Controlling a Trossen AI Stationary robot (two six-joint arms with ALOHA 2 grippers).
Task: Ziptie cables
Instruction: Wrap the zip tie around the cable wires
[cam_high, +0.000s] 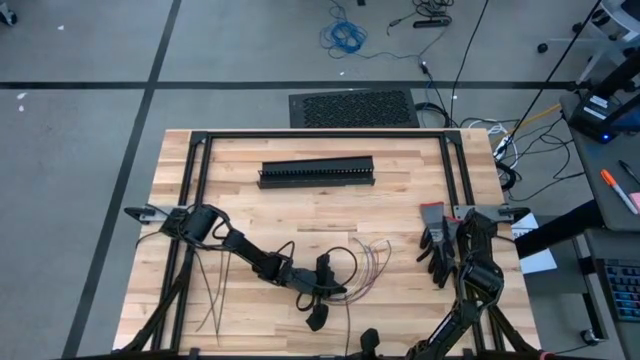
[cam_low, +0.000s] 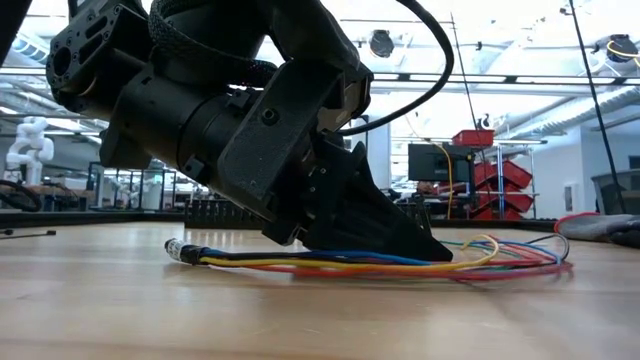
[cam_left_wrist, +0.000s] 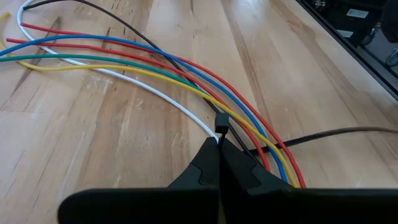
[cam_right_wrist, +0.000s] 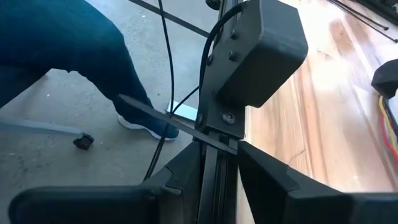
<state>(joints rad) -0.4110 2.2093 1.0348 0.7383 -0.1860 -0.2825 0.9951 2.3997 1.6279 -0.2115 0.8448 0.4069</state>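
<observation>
1. The step in hand is judged to be the threading of a thin dark plastic ziptie (cam_left_wrist: 222, 124) at the loose bundle of thin multicoloured cables (cam_left_wrist: 155, 65).
2. The left gripper (cam_left_wrist: 219, 144) is seen closed, its tips pinching the ziptie by its small square head, low over the pale wooden table (cam_high: 300, 215).
3. The cables lie on the table touching those tips, fanning away from them.
4. Spare zipties (cam_high: 212, 290) lie beside the left arm.
5. The right gripper (cam_right_wrist: 219, 155) is held at the table's right edge, part open around a thin dark strip; nothing more can be told of it.
6. Next, the strap likely needs guiding around the bundle.
</observation>
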